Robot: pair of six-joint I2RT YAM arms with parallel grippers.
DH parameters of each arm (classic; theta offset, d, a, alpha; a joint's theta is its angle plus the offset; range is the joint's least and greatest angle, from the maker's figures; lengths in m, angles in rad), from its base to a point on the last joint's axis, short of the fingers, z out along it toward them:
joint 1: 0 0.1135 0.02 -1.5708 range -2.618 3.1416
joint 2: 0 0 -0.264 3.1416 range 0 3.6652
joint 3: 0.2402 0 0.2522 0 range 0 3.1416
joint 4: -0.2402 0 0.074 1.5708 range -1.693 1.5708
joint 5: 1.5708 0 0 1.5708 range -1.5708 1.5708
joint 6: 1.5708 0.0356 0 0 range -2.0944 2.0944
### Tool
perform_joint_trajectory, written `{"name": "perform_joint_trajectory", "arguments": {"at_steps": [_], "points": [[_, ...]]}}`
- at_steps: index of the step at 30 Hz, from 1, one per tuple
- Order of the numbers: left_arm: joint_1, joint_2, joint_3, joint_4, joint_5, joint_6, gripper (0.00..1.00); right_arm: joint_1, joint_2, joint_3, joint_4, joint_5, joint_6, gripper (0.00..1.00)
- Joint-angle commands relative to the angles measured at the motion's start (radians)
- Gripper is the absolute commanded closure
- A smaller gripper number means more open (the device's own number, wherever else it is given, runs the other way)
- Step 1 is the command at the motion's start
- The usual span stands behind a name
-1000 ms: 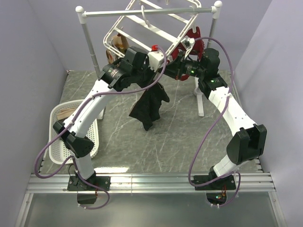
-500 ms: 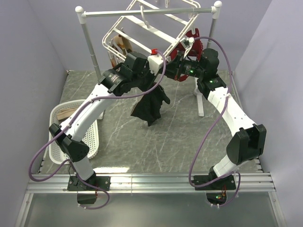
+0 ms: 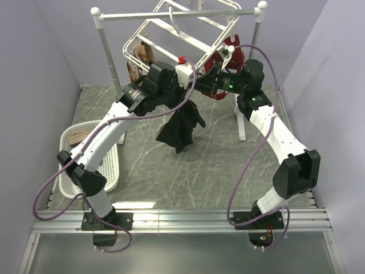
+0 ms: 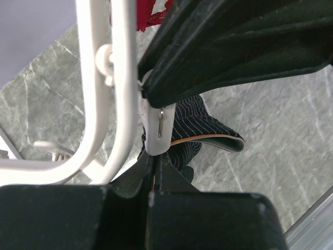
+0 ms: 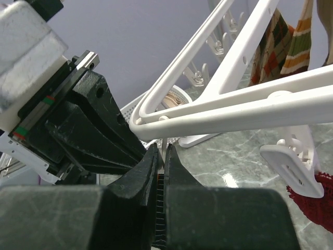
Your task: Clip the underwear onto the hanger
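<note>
The big grey table (image 3: 228, 165) lies under everything. At the far side stands a white rail stand (image 3: 171, 15) with two posts. The white hanger (image 5: 239, 107) hangs from the rail and tips to one side.

Two white and black arms reach from the near edge up to the hanger. The left arm (image 3: 108, 134) comes from the left. The right arm (image 3: 274, 131) comes from the right. Their tips are very close to each other, just under the hanger.

A white basket (image 3: 73, 181) sits on the table, on the left.

The black underwear (image 3: 179, 128) hangs limp in the air near the middle, just under the hanger and above the table. The left gripper (image 4: 153, 169) is squeezed tight, right above the underwear.

A tan and red checked cloth (image 5: 273, 49) hangs at the far left of the hanger. A dark red bra (image 5: 312, 200) hangs at the right.

The right gripper (image 5: 161, 156) has its fingers pressed close together, right below a hanger bar. I cannot tell if anything is pinched in it.

A small white clip (image 4: 156, 130) dangles from the hanger. Its end touches the tips of the left gripper, and the black cloth is right beside it.
</note>
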Motion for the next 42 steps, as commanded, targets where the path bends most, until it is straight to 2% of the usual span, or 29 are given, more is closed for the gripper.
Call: {"name": "perform_joint_trajectory", "arguments": {"at_steps": [1, 9, 16, 23, 34, 42], "points": [[0.034, -0.075, -0.016, 0.127, -0.058, -0.069, 1.0, 0.015, -0.021, -0.002, 0.082, -0.079, 0.031, 1.0], [0.034, -0.162, -0.122, 0.174, -0.078, -0.098, 1.0, 0.015, 0.009, 0.006, 0.154, -0.099, 0.137, 1.0], [0.036, -0.162, -0.133, 0.174, -0.083, -0.095, 1.0, 0.017, 0.033, 0.015, 0.222, -0.116, 0.222, 1.0], [0.029, -0.133, -0.102, 0.153, -0.032, -0.107, 1.0, 0.017, 0.029, 0.013, 0.199, -0.076, 0.187, 1.0], [0.013, -0.105, -0.081, 0.153, -0.05, -0.112, 1.0, 0.02, 0.025, 0.012, 0.204, -0.072, 0.185, 1.0], [0.013, -0.116, -0.067, 0.168, -0.083, -0.135, 1.0, 0.034, 0.001, 0.0, 0.105, -0.07, 0.045, 1.0]]}}
